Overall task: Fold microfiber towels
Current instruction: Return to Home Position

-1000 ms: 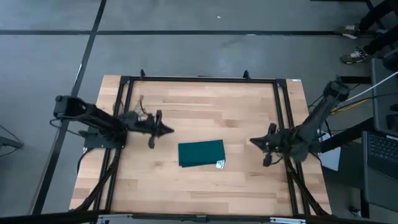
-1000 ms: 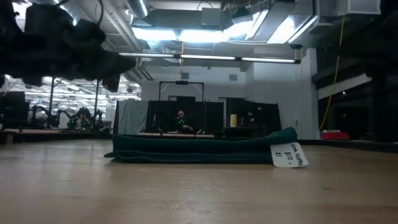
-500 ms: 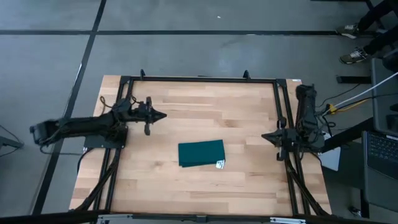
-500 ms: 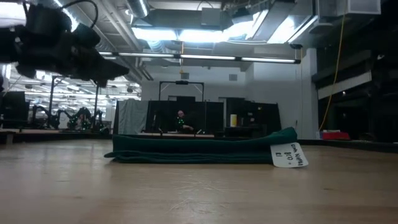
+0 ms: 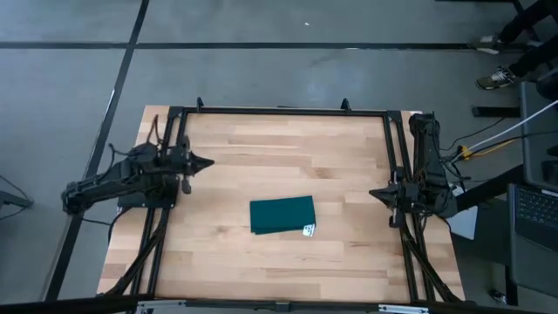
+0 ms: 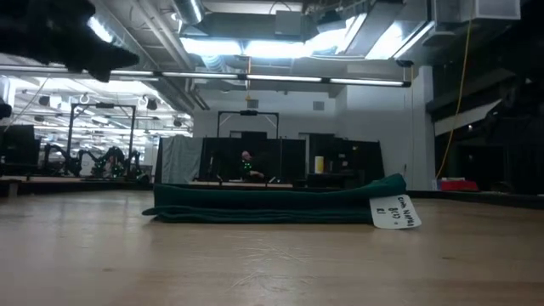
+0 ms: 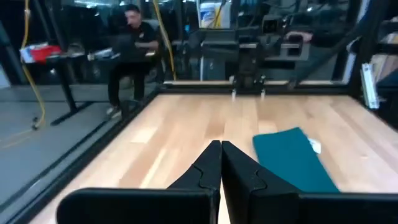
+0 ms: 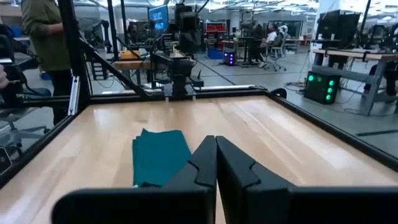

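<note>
The dark teal towel [image 5: 282, 215] lies folded into a flat rectangle near the middle of the table [image 5: 288, 148], a little toward 6 o'clock in the high view. Its white tag [image 5: 308, 230] sticks out at the 4 o'clock corner. The low view shows the towel [image 6: 272, 204] as a low stack of layers, with the tag [image 6: 395, 212] leaning on the wood at its right end. It has not shifted over the last second.

The left gripper [image 5: 206, 163] sits at about 10 o'clock from the towel and well apart from it. It has drawn back toward the table's 9 o'clock edge; a second ago it was noticeably closer to the cloth. In the left wrist view its fingers [image 7: 210, 163] are pressed together and hold nothing.

The right gripper [image 5: 373, 193] is between 2 and 3 o'clock from the towel, beside the frame rail at the 3 o'clock edge. It too has pulled away since a second ago, though it has barely moved in the last half second. In the right wrist view its fingers [image 8: 204, 158] are closed on nothing.

In the low view, the dark arm has retreated into the 10 o'clock corner.
</note>
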`<action>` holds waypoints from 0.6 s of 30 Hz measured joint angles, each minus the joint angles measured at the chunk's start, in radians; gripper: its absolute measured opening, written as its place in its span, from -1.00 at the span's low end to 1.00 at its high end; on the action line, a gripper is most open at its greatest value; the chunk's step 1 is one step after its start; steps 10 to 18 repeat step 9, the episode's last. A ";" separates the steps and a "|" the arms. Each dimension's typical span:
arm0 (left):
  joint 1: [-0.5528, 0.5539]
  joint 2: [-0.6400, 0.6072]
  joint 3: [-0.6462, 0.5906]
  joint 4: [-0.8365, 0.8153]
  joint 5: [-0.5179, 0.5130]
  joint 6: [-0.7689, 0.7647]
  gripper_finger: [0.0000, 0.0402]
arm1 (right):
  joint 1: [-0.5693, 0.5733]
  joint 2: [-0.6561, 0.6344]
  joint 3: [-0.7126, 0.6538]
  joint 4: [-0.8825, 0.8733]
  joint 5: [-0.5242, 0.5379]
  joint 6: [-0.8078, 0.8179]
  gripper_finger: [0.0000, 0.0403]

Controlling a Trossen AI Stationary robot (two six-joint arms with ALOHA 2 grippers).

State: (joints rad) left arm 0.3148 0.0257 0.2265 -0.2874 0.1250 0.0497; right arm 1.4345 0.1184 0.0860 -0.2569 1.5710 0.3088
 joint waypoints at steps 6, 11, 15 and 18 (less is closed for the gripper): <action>-0.019 -0.025 0.004 0.031 -0.002 0.005 -0.98 | 0.001 0.000 0.000 0.004 0.000 0.048 -0.97; -0.020 -0.015 0.002 0.045 0.001 -0.047 -0.98 | 0.003 0.000 0.000 0.006 -0.007 0.108 -0.93; -0.020 -0.015 0.002 0.045 0.001 -0.047 -0.98 | 0.003 0.000 0.000 0.006 -0.007 0.108 -0.93; -0.020 -0.015 0.002 0.045 0.001 -0.047 -0.98 | 0.003 0.000 0.000 0.006 -0.007 0.108 -0.93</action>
